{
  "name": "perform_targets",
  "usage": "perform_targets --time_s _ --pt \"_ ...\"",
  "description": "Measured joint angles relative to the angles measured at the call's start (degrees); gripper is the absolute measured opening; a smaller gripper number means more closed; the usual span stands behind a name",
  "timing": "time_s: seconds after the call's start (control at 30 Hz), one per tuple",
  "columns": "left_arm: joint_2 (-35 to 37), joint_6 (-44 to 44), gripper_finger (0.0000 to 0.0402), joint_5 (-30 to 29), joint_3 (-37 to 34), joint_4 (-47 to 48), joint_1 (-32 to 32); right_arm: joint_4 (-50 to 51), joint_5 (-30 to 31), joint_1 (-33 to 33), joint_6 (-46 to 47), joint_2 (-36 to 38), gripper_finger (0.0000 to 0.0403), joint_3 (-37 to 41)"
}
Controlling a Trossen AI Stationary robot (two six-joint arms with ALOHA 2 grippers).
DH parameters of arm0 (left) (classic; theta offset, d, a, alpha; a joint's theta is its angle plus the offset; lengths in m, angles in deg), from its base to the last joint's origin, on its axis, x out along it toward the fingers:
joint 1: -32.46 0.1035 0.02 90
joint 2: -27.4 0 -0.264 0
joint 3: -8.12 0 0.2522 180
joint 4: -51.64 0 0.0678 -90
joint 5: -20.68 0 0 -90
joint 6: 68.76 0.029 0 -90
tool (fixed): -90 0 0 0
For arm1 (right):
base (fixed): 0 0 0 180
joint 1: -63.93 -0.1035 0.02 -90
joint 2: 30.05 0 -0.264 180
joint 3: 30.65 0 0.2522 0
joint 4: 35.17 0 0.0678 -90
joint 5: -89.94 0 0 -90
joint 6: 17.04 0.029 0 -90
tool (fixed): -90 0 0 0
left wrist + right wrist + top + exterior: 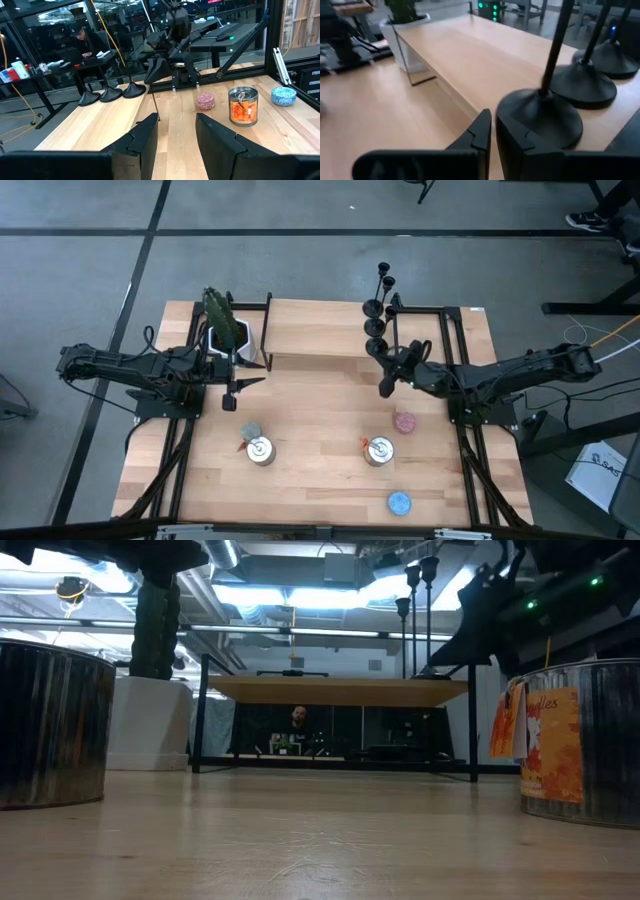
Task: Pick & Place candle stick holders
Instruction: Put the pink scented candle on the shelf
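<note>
right gripper (492, 131) pressed together just beside nearest matte-black round-based candle stick holder (540, 117) — left gripper (176, 131) spread, empty, hovers over wooden table (320, 430)

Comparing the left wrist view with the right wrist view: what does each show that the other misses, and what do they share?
Only the left wrist view shows the pink round candle, the silver tin with an orange label, the blue round candle, the right gripper from outside, and a person at a desk beyond the table.

Only the right wrist view shows the white planter holding a green plant.

Both show the matte-black candle stick holders standing on the raised light wooden shelf.
</note>
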Motion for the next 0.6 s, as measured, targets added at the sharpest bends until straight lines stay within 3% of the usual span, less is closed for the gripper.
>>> perform_targets --time_s 0.2,0.6 --pt "0.0 0.0 0.0127 0.0 0.0 -0.5 0.0 1.1 -2.1 -3.4 -0.4 4.0 0.0028 -2.2" --pt "-0.1 -1.2 0.0127 0.1 0.0 -1.7 0.0 1.5 -23.3 -8.5 -1.2 5.4 0.0028 -4.9"
